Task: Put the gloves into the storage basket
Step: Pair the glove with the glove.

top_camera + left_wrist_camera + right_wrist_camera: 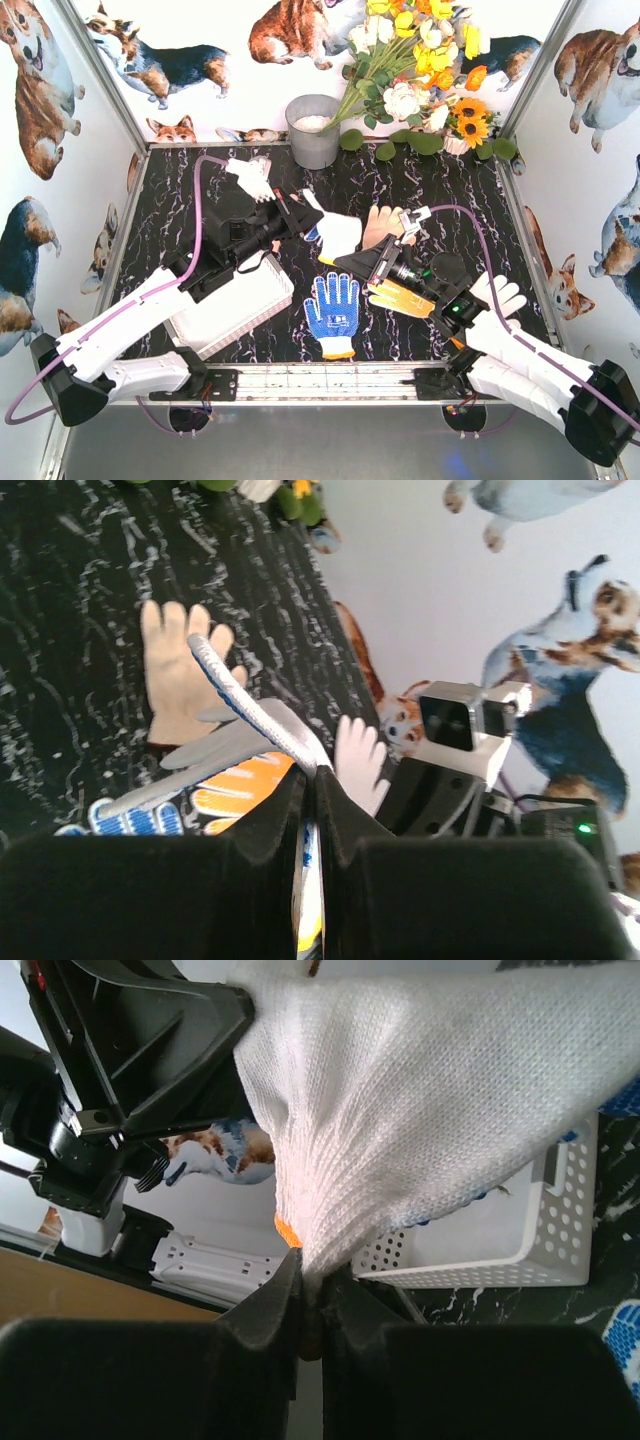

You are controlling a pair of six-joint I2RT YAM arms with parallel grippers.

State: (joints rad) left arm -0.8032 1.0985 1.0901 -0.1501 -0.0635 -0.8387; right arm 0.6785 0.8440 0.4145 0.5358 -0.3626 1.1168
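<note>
Both grippers are shut on one white knit glove [338, 236] with an orange cuff edge and blue dots underneath, held stretched above the table. My left gripper [305, 214] pinches its finger end [240, 695]. My right gripper [342, 263] pinches the cuff [320, 1230]. The white storage basket [262, 305] sits under the left arm and shows behind the glove in the right wrist view [480, 1275]. On the table lie a blue dotted glove [333, 312], a yellow-orange glove [402, 299], a cream glove [381, 224] and a pale glove at the right [497, 292].
A grey metal bucket [314, 130] stands at the back centre beside a bunch of flowers [420, 70]. Corgi-print walls close in the black marbled table [420, 185] on three sides. The arms' bases sit on the rail at the near edge.
</note>
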